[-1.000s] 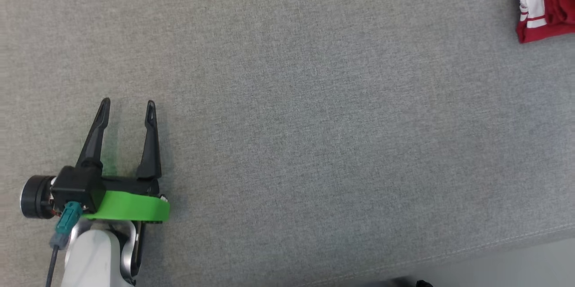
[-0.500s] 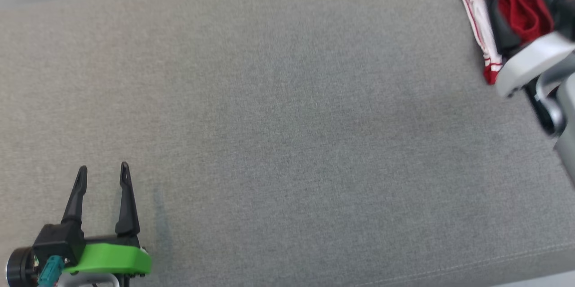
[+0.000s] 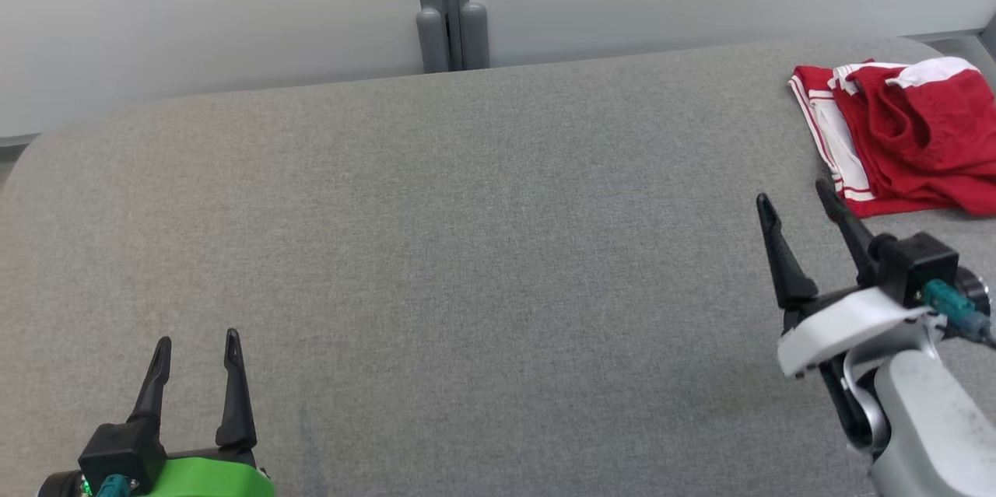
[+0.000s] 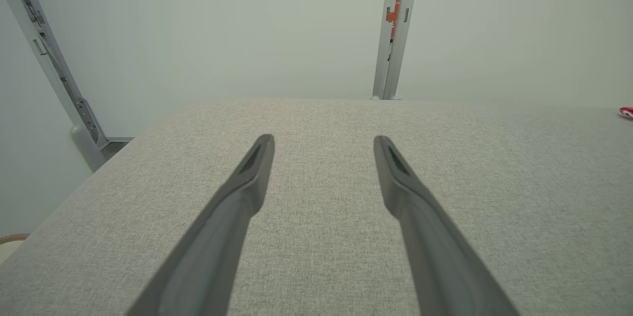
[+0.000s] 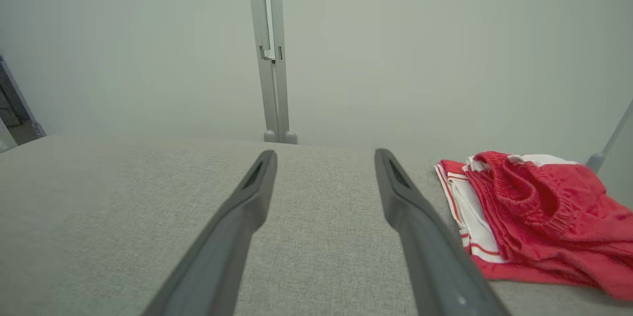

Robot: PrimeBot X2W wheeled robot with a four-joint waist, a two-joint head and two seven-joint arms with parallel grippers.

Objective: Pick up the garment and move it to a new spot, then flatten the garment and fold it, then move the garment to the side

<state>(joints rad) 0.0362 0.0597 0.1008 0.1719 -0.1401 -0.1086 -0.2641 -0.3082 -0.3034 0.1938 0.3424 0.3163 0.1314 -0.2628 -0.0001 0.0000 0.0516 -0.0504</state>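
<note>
Close in, the left gripper [image 3: 196,339] hangs over the grey padded surface [image 3: 498,248], fingers spread wide with nothing between them. The right gripper [image 3: 792,195] is just as wide open and empty. Just beyond its fingertips and a little to their right lies the red and white garment [image 3: 903,131], crumpled and not touched. The right arm is plainly the nearer. The heap lies clear of the line between the fingers. Its right end is cut off, and the folds hide its outline.
</note>
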